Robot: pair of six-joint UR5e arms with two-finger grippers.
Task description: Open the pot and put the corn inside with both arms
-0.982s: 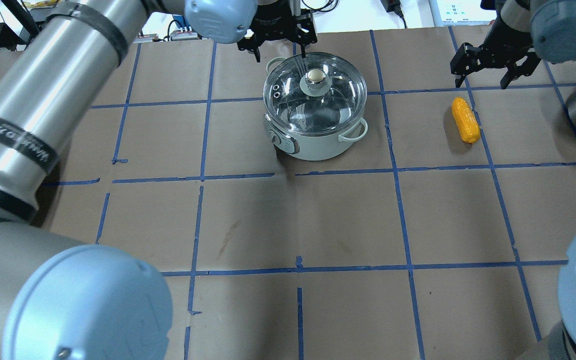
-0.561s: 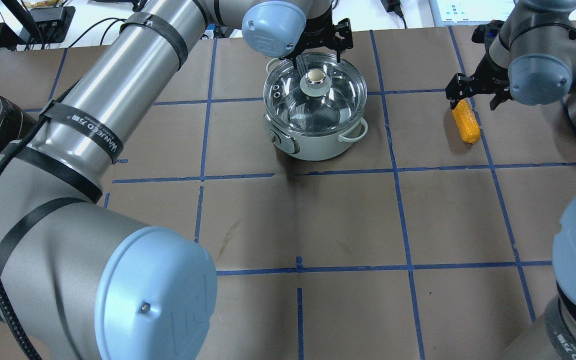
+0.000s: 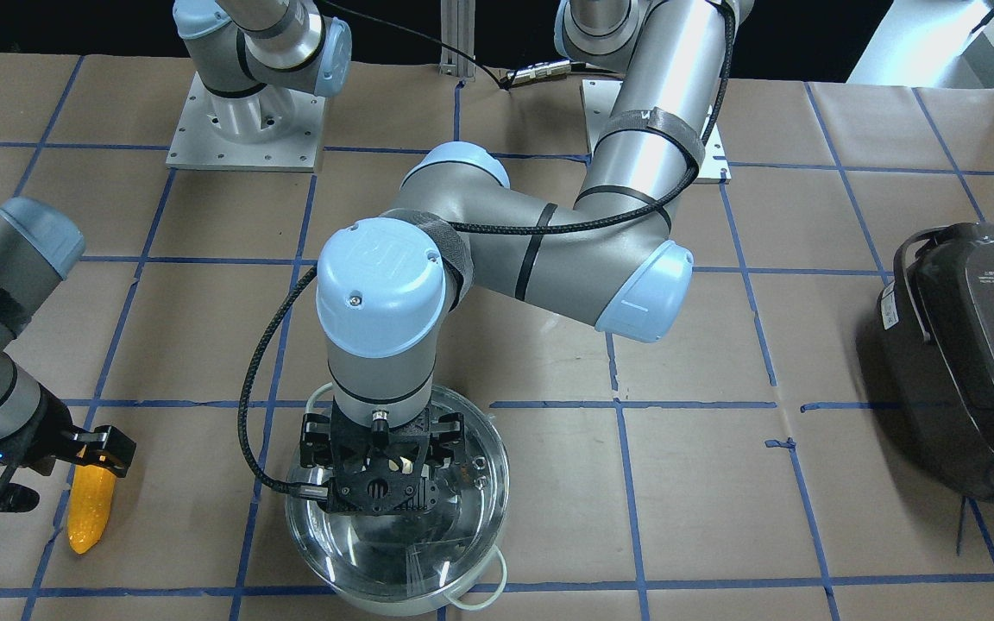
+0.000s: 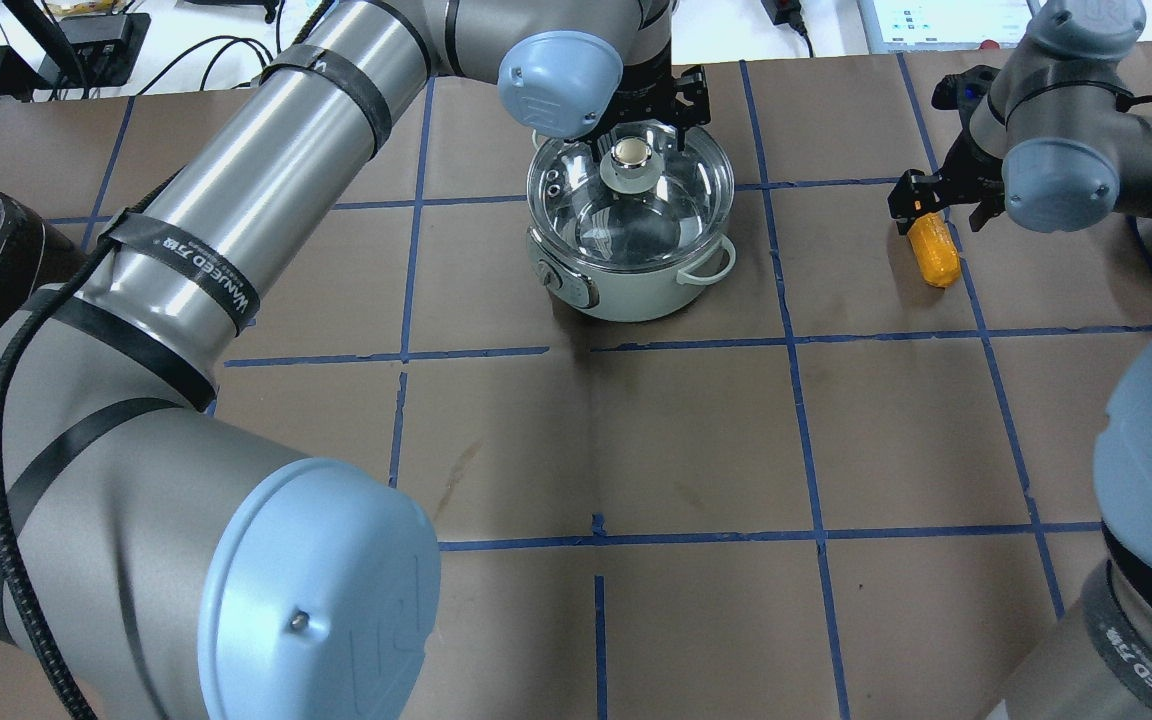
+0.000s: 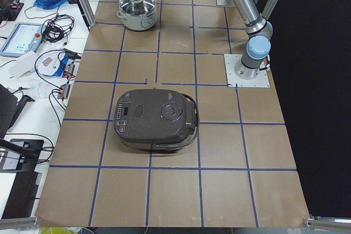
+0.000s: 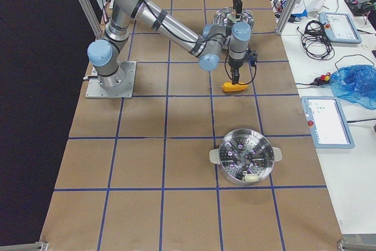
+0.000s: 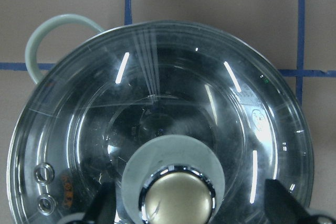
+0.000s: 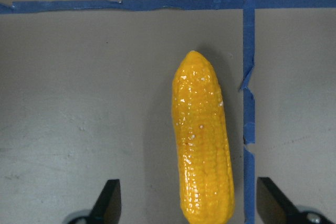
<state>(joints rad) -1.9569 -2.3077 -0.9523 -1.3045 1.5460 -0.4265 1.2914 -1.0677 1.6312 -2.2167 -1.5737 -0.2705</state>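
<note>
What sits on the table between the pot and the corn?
Nothing stands between pot and corn; the overhead view shows only brown paper with blue tape lines.

You can see that the left claw (image 4: 638, 135) has left its place behind the far rim of the pot (image 4: 636, 288). It has moved over the lid (image 4: 586, 210) and has come lower. Its two fingers now stand one on each side of the knob (image 4: 633, 152), apart from it. The right claw (image 4: 936, 212) was high and beyond the corn (image 4: 933, 258). It has come down toward the desk (image 4: 636, 450) and now has one finger on each side of the cob's far end.
</note>
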